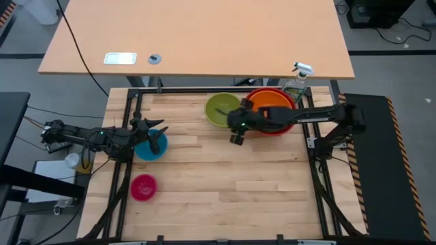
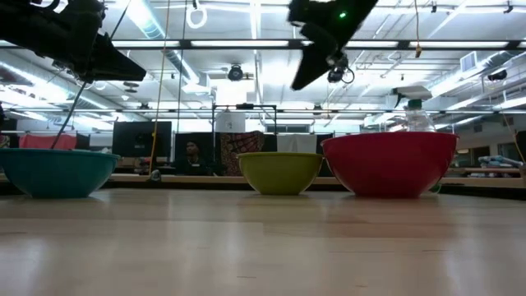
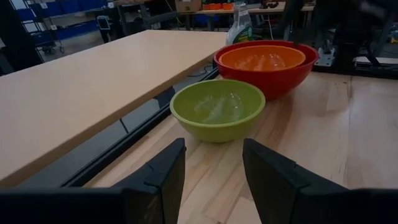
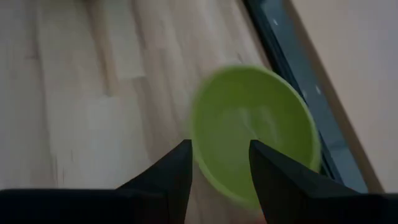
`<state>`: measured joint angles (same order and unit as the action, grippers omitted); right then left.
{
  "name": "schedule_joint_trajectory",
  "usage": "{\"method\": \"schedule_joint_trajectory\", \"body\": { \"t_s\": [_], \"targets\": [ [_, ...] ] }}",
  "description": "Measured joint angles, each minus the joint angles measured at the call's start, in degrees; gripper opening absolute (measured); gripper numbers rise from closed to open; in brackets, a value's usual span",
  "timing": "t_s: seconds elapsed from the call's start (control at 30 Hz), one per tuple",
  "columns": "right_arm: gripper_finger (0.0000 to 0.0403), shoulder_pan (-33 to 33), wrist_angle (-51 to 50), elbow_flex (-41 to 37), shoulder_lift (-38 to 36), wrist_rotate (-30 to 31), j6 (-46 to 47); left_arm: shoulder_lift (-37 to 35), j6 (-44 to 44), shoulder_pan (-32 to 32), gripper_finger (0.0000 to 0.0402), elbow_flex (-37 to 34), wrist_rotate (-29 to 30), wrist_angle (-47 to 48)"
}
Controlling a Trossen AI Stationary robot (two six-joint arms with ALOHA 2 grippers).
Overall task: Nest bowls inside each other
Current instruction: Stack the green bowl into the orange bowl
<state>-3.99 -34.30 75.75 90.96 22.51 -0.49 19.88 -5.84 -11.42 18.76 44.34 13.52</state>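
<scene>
The orange bowl sits nested inside the red bowl at the table's far right. The lime green bowl stands on its base just left of them. The blue bowl stands at the left and the pink bowl nearer the front edge. My right gripper hangs open above the table, beside the green bowl's near right rim, holding nothing. My left gripper stands open above the blue bowl, clear of it, facing the green bowl.
A clear spray bottle stands behind the red bowl at the far edge. A larger tan desk lies beyond the worktable's dark frame. Bare wood stretches across the table's middle and near right part.
</scene>
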Motion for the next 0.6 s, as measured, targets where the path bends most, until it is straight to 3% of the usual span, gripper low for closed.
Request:
{"method": "schedule_joint_trajectory", "body": {
  "t_s": [0.17, 0.6],
  "targets": [
    [0.0165, 0.3, 7.2, 0.0, 7.2, -1.8, -6.0, 0.0, 0.4, 0.0, 0.0165, 0.0, 0.0, 0.1],
    [0.0165, -3.6, 3.7, 4.9, 21.0, -1.2, -12.3, 0.0, 0.5, 0.0, 0.0165, 0.0, -0.2, 0.6]
  ]
}}
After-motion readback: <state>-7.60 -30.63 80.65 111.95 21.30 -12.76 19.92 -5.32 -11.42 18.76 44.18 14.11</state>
